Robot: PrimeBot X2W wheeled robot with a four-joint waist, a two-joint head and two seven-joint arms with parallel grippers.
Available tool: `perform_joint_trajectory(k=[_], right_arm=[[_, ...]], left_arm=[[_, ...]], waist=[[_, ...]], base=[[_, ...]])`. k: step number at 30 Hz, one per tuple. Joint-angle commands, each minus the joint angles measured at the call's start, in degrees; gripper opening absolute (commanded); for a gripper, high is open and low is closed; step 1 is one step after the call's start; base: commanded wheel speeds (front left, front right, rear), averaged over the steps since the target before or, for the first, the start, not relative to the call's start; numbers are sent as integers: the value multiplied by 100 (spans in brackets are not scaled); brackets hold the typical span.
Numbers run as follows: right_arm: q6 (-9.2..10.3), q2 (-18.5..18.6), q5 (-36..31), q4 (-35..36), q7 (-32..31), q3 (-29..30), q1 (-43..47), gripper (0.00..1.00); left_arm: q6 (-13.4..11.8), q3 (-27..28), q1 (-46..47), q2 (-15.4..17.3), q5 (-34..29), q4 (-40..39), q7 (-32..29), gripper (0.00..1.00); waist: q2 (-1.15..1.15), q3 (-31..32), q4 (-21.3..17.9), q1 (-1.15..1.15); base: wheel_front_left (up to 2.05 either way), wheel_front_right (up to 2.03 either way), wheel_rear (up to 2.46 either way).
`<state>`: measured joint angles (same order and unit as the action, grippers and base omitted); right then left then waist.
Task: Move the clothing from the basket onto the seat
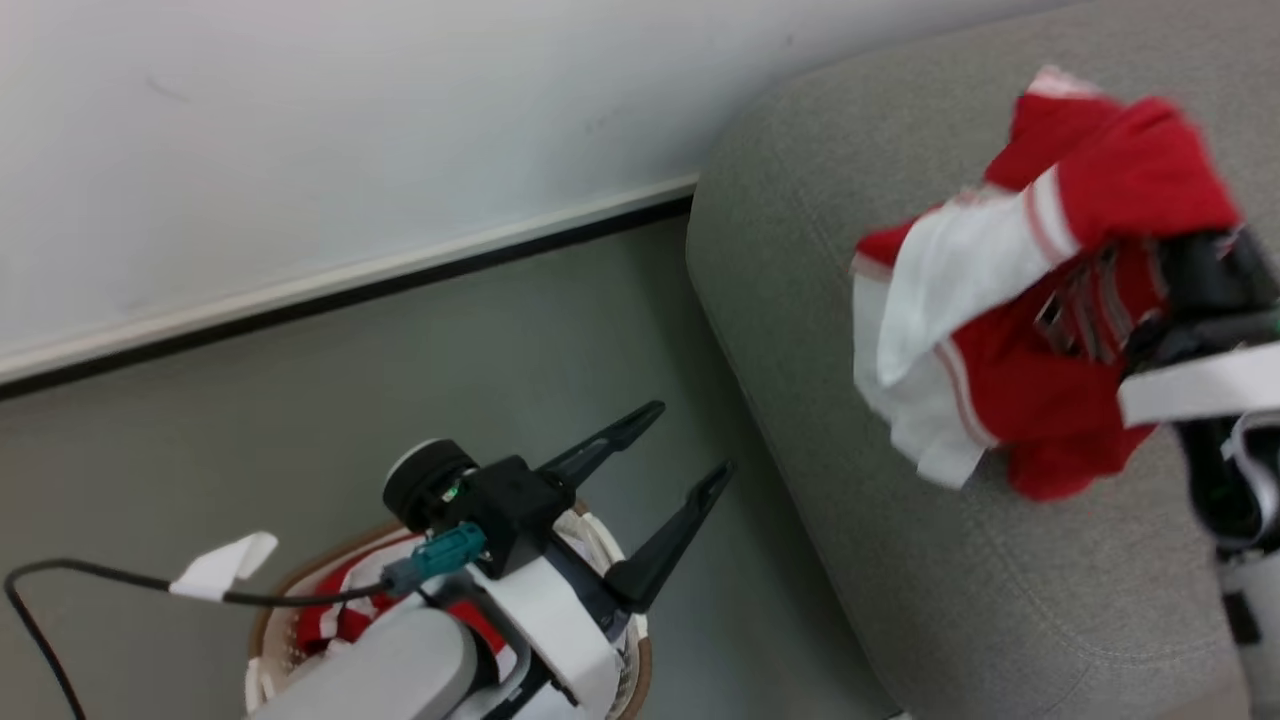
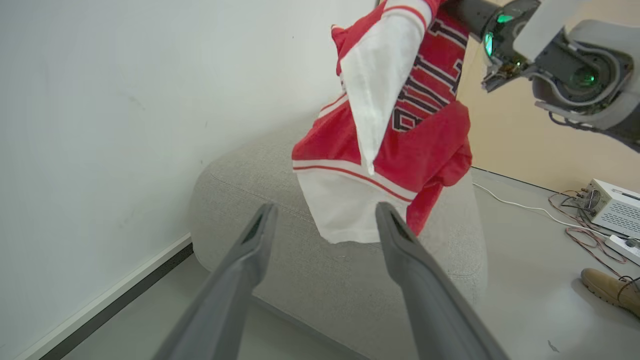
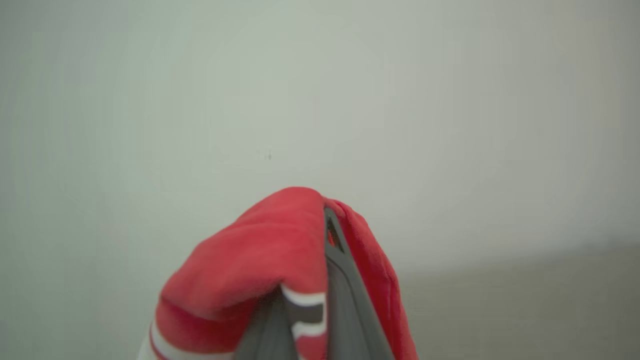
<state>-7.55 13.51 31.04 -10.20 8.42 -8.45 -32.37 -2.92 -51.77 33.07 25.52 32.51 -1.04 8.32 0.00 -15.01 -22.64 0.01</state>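
The right hand point(image 3: 327, 225) is clamping the red jersey point(image 1: 1010, 330), which is hanging over the grey sofa point(image 1: 800, 250); lower it before releasing. The left hand point(image 1: 690, 438) is hovering open above the basket point(image 1: 262, 620).

Jersey point(image 2: 425, 145) lettering (folded, sideways) unreadable.

We see a white wall point(image 1: 300, 120) meeting the grey floor point(image 1: 400, 400) along a pale baseboard point(image 1: 350, 272). Farther off, by a beige wall point(image 2: 510, 135), a white vented electronics box point(image 2: 612, 207) sits among tangled wires point(image 2: 580, 232), a power strip point(image 2: 625, 246) beside it, a tan shoe point(image 2: 610, 290) nearby.
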Motion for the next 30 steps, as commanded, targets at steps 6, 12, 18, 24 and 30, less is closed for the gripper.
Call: perform_joint_trajectory(k=[6,12,18,24,30], right_arm=[[12,-190,-684,-562,-316,1589,-1652,0],[12,22,-1625,-1134,-480,3169,-2884,0],[12,6,-2624,-2126,-363,4343,-3233,0],[12,-427,-3732,-3144,112,5453,-2779,0],[12,-769,-4422,-3632,495,5595,-2396,100]], left_arm=[[102,255,411,294,-66,-214,-11,100],[223,387,713,462,-129,-393,50,100],[247,433,828,467,-99,-406,115,100],[169,507,640,474,105,-330,150,100],[105,605,333,602,323,-197,256,100]], waist=[[0,-1279,606,-1],[0,-1884,997,-1],[0,-2032,1277,-1],[0,-1960,1299,-1],[0,-1606,1090,-1]], base=[[0,0,0],[0,0,0],[0,0,0],[0,0,0],[0,0,0]])
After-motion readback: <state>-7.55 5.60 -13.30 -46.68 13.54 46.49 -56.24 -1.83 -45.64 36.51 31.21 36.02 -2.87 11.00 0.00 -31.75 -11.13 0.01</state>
